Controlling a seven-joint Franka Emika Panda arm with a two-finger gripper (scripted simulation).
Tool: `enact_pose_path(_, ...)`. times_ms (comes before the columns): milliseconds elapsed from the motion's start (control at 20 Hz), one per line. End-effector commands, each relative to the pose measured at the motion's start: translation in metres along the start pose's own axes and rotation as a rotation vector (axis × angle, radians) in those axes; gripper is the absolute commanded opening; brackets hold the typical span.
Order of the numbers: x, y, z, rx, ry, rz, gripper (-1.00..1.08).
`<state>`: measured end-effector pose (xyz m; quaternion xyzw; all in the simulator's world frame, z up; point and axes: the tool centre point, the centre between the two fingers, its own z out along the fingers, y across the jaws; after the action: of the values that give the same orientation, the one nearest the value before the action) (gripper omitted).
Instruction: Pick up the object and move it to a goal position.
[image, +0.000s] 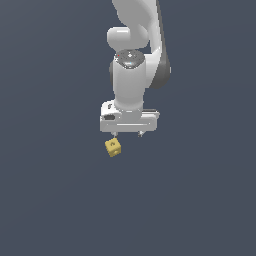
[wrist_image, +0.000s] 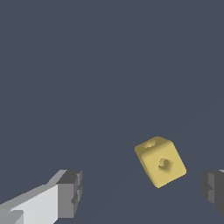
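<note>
The object, a tiny yellow cube (image: 113, 147) with a small dark round hole on its faces, lies tilted on the dark grey floor. In the exterior view it sits just below my white gripper (image: 128, 134), under the fingertip on the exterior view's left. The wrist view shows the cube (wrist_image: 160, 162) in the gap between the two dark fingertips (wrist_image: 70, 192), nearer the right one, touching neither. My gripper (wrist_image: 142, 191) is open, and nothing is held.
A plain dark grey floor (image: 200, 200) fills both views. The white arm (image: 131, 75) rises from the gripper toward the top of the exterior view.
</note>
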<state>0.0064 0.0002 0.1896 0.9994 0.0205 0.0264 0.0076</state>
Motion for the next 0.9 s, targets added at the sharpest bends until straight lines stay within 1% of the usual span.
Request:
enact_pose_path(0,-0.001,0.001,0.002,0.0,-0.002,-0.005,1.0)
enact_pose_path(450,-0.006,0.014,0.019,0.001,-0.011,-0.083,1.0)
enact_pose_path(850,-0.018,0.037,0.05,0.007,-0.027,-0.223,1.0)
